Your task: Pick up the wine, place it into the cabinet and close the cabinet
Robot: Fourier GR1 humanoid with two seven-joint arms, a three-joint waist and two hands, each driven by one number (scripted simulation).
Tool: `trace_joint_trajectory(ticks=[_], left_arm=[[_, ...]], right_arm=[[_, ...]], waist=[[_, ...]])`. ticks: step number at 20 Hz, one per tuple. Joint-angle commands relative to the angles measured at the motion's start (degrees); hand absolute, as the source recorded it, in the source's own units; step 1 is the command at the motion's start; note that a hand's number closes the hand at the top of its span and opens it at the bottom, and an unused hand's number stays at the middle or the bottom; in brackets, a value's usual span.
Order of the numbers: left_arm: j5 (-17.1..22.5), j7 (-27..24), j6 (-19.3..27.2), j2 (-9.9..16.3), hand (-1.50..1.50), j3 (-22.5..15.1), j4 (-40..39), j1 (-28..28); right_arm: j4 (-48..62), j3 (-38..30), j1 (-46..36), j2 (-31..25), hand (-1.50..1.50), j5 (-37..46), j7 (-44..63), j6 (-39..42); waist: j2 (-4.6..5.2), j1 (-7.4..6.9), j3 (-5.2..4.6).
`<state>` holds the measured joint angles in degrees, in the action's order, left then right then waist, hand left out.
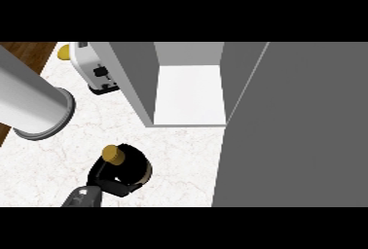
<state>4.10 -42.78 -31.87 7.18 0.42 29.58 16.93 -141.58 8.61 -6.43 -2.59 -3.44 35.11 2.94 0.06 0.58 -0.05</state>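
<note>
My hand (115,182) is curled round the wine (123,163), a dark bottle with a gold cap, standing upright on the counter (173,155) just in front of the open cabinet (188,92). I judge this to be the pick-up step: the grasp is on, the lift not yet made. Next I need to raise the bottle and carry it up and to the right onto the white cabinet floor, clear of the open door (295,136). The counter is pale marble; a toaster (97,68) stands beyond, a grey cylinder (32,99) at the left.
</note>
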Motion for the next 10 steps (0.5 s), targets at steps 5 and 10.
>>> trace_joint_trajectory(ticks=[5, 10], left_arm=[[4.28, -2.50, -8.23, 0.19, 1.50, 2.44, -2.71, 1.41], [15.06, -1.64, 9.18, -0.80, 1.50, 15.40, -2.31, -0.75]], right_arm=[[-4.64, -1.32, 0.28, -0.72, -1.50, -3.50, 3.01, 0.59], [-2.46, -0.85, 0.61, 0.48, -1.50, -1.57, 0.45, 0.32]], waist=[[0.00, -0.05, -0.02], [-0.11, -0.89, -0.03]])
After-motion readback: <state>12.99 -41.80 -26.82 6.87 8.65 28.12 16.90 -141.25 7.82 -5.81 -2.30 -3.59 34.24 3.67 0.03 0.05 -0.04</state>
